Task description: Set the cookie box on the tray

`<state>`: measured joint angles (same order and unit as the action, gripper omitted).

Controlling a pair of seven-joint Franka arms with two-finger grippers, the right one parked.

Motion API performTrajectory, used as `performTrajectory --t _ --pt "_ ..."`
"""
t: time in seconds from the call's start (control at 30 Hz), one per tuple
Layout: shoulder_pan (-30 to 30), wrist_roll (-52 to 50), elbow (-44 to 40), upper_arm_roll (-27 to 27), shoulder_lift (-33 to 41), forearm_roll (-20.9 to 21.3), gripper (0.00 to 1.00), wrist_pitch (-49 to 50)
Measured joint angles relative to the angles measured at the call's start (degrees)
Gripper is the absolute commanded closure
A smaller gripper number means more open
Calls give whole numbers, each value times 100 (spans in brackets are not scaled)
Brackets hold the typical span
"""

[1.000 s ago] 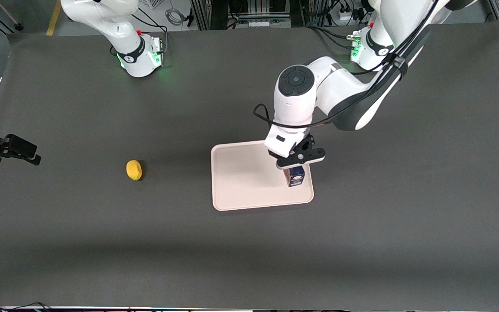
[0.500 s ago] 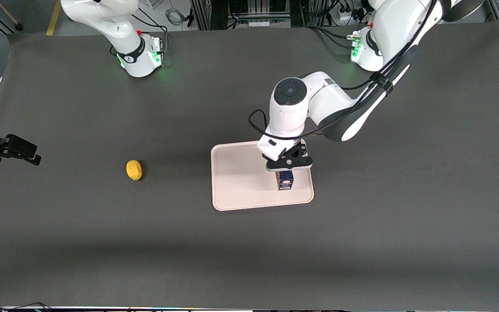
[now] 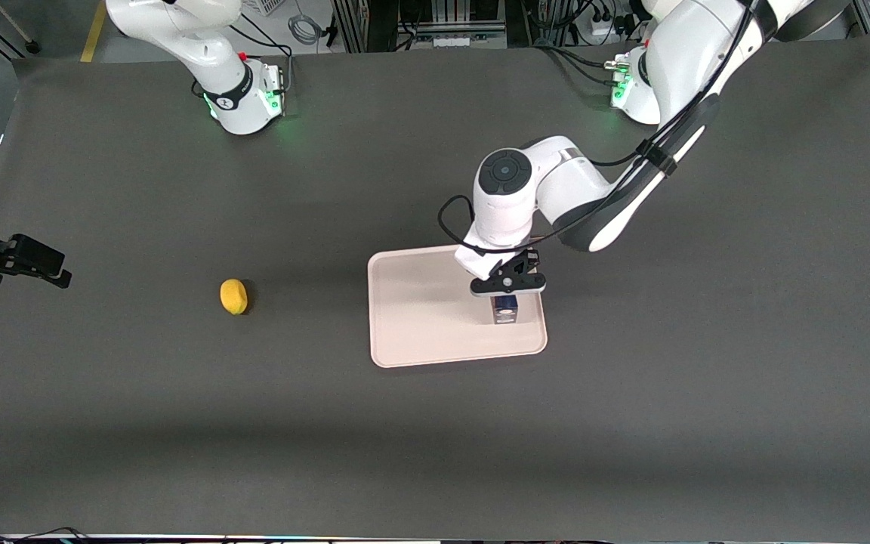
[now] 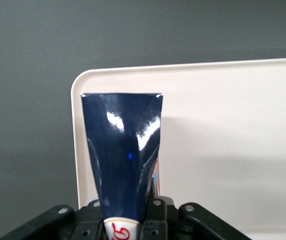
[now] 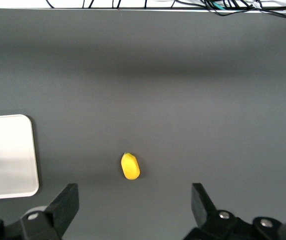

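Cookie box (image 3: 504,308): small dark navy carton, glossy with white glare streaks in the wrist view (image 4: 123,160). White patch with red lettering shows at the end nearest the claw, and a sliver of reddish print runs along one edge. It stands upright, long axis in line with the claw.

Claw (image 3: 504,296) sits directly above the box and pinches it by its upper end, fingers pressed against the two opposite sides. The carton walls look squeezed in where they are held. The box's lower end is at the tray (image 3: 420,317) surface; can't tell whether it's touching or just above.

Tray: large flat pale pink rectangle with rounded corners and a low rim, lying under the claw on the dark worktop (image 3: 178,415). The box is over the part of the tray toward the working arm's end, inside the rim, near a rounded corner (image 4: 83,80).

Arm pose: left arm reaches in from its base, elbow bent, wrist pointing straight down over the tray, claw vertical.

Small yellow rounded object (image 3: 233,295) lies on the worktop well apart from the claw, toward the parked arm's end, off the tray.
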<state>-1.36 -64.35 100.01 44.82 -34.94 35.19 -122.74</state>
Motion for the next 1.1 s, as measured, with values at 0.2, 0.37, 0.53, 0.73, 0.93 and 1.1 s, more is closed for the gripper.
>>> performTrajectory --t 0.2,0.37,0.53,0.73,0.93,1.1 --pt "21 -18 71 -64 -109 12 88 -67" --pt "22 -65 184 -152 -180 25 88 -249" --pt "24 -91 316 -225 -210 27 88 -418" --pt "24 -97 355 -237 -230 71 86 -434" --pt "24 -205 366 -238 -280 218 60 -486" --pt "24 -226 369 -239 -293 244 18 -518"
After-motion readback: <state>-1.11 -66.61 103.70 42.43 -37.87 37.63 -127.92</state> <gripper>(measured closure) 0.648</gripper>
